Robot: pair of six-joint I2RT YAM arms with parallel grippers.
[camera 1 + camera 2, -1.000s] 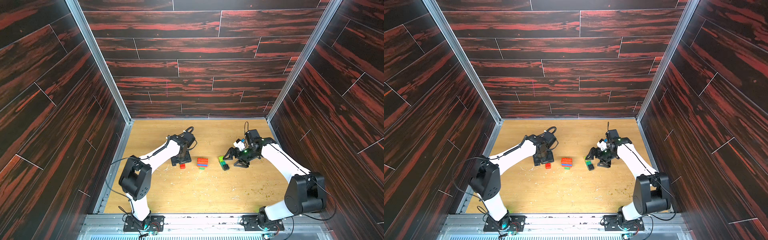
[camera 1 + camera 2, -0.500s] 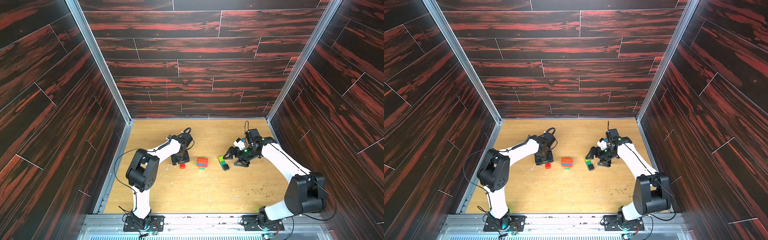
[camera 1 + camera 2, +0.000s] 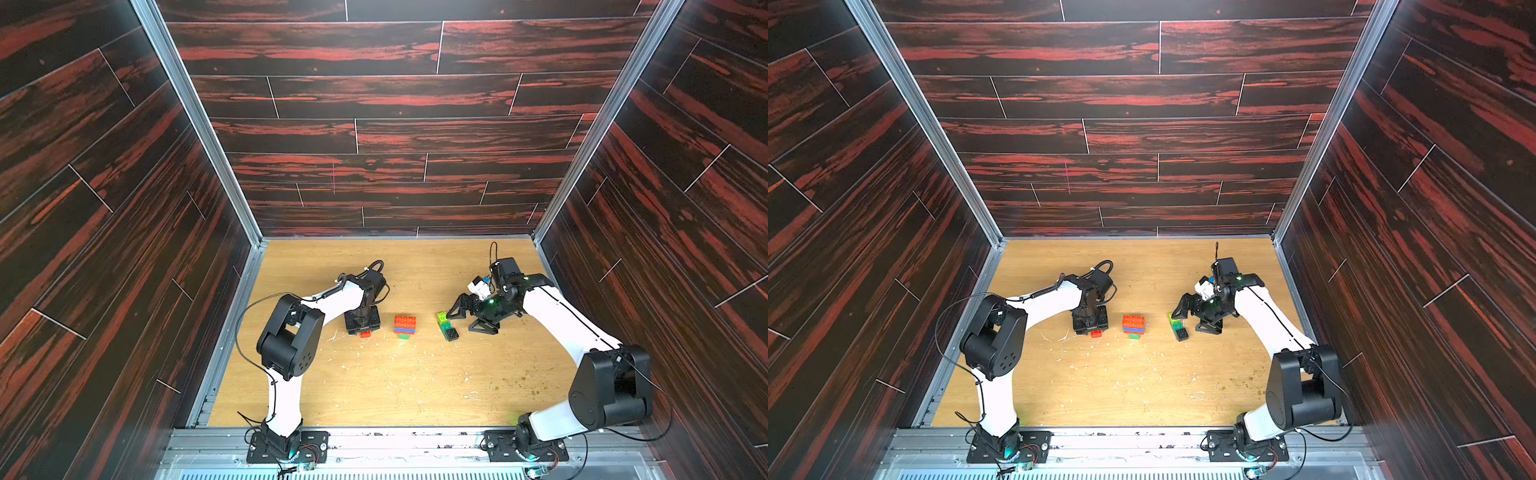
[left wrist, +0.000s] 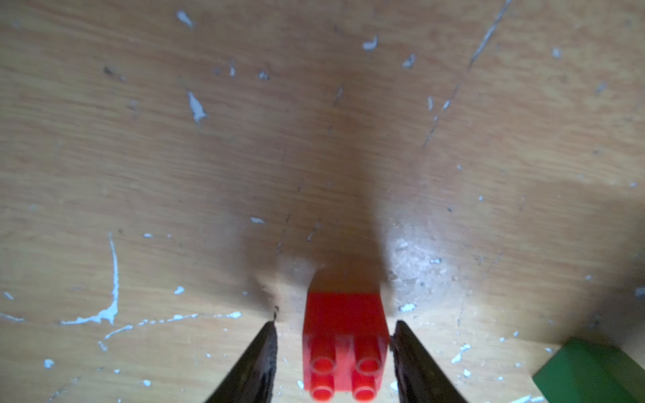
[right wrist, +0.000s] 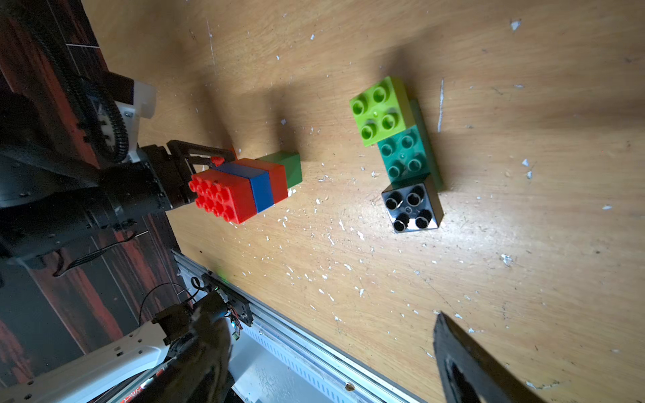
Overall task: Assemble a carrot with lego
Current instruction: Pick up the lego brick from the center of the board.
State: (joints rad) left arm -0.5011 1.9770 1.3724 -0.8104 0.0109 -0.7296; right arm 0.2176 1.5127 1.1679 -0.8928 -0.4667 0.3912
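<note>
A small red lego brick (image 4: pixel 345 324) lies on its side on the wooden floor (image 3: pixel 374 386), studs toward the wrist camera. My left gripper (image 4: pixel 335 323) straddles it with its jaws still open: one finger is close against the brick and a gap shows at the other finger. Both top views show that brick (image 3: pixel 365 333) under the left gripper (image 3: pixel 363 329). To its right lies a partial carrot body (image 3: pixel 404 325) of red, blue, red and green bricks. Further right is a teal bar (image 5: pixel 405 157) carrying a lime brick (image 5: pixel 380 108) and a black brick (image 5: pixel 412 207). My right gripper (image 3: pixel 467 320) stands wide open beside the bar, holding nothing.
Dark wood-pattern walls (image 3: pixel 124 249) enclose the floor on three sides. A metal rail (image 3: pixel 395 436) with both arm bases runs along the front edge. White scuffs and crumbs dot the floor. In the left wrist view, the stack's green end brick (image 4: pixel 590 373) shows at the picture's edge.
The left gripper's jaws have narrowed around the small red brick, and the left arm's elbow has swung up and inward. The right arm and the other bricks have not moved.
</note>
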